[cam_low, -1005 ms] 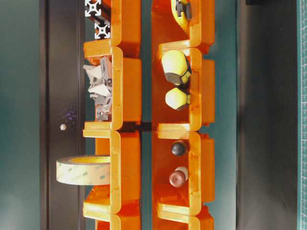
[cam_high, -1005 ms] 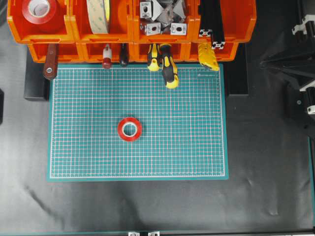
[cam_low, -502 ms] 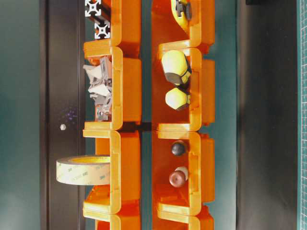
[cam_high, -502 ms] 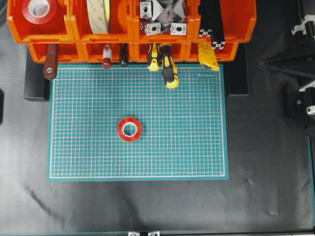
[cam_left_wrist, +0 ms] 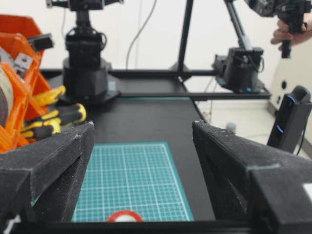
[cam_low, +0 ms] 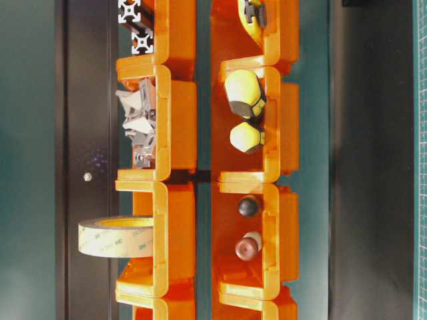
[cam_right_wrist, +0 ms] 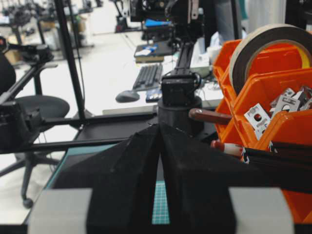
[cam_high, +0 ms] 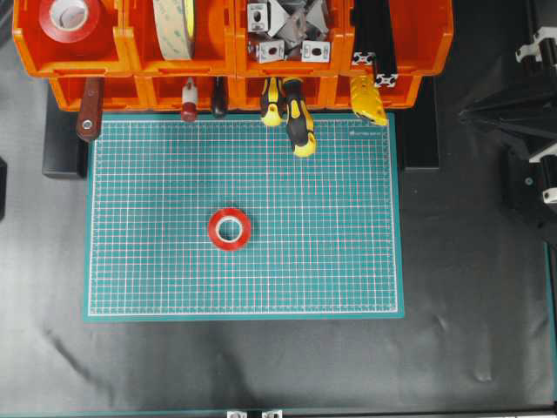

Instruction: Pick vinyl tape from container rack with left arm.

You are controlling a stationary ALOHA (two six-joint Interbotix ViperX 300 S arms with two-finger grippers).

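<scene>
STATE | we see the vinyl tape [cam_high: 230,229] flat mid-mat, well apart from the container rack [cam_high: 122,52] | left pincer [cam_left_wrist: 139,161] fingers apart, empty; tape [cam_left_wrist: 125,216] low between them, well below and beyond | right pincer [cam_right_wrist: 160,175] together | left arm nearer, we judge

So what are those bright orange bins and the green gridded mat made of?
The bright orange bins look like moulded plastic: uniform colour, rounded rims, a slight sheen. The green gridded mat looks like a matte rubbery or vinyl cutting mat, lying flat with printed white lines. The exact material can't be told.
</scene>
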